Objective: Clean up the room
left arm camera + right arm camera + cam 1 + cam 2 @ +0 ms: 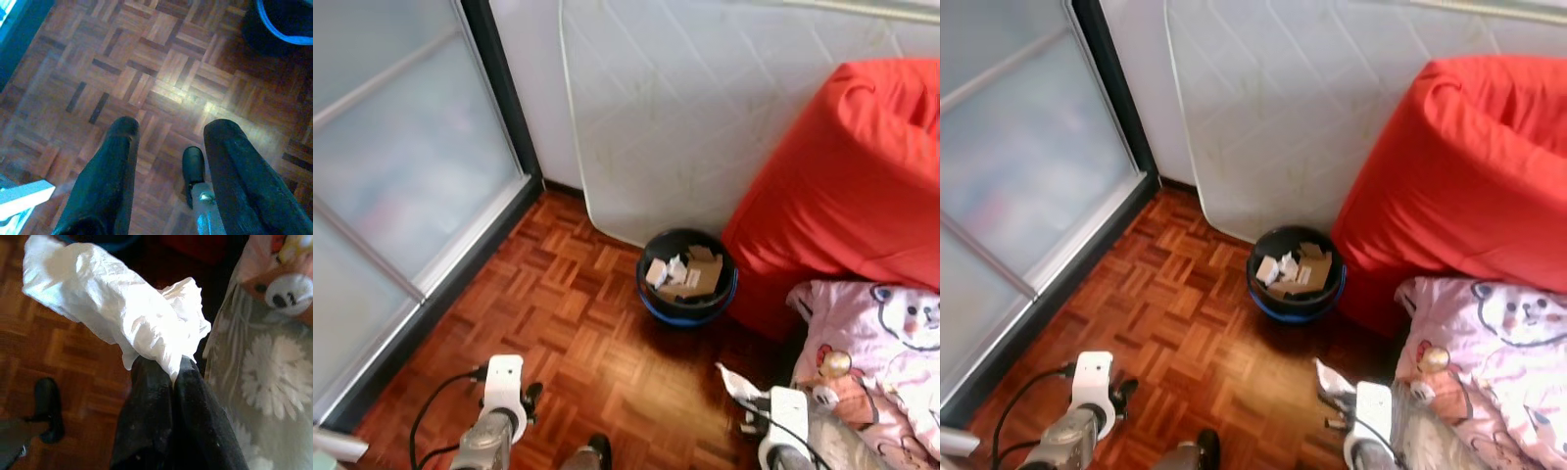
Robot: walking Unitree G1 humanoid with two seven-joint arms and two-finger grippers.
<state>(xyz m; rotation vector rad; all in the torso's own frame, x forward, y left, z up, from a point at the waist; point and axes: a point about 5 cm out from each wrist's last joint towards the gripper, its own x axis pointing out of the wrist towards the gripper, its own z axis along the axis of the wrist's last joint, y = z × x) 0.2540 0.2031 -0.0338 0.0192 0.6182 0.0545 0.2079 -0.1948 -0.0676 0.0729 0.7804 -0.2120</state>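
Left gripper point(168, 142) held low, fingers spread apart and holding nothing. Right gripper point(175, 363) held low, fingers pressed together, clamping crumpled white tissue point(122, 308).

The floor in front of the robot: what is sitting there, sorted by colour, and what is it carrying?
Black: 1, the round black bin with a blue band, holding cardboard scraps
Red: 1, the big red beanbag
Pink: 1, the pink cartoon-print blanket
White: 1, the crumpled white paper pinched in the right gripper
Total: 4
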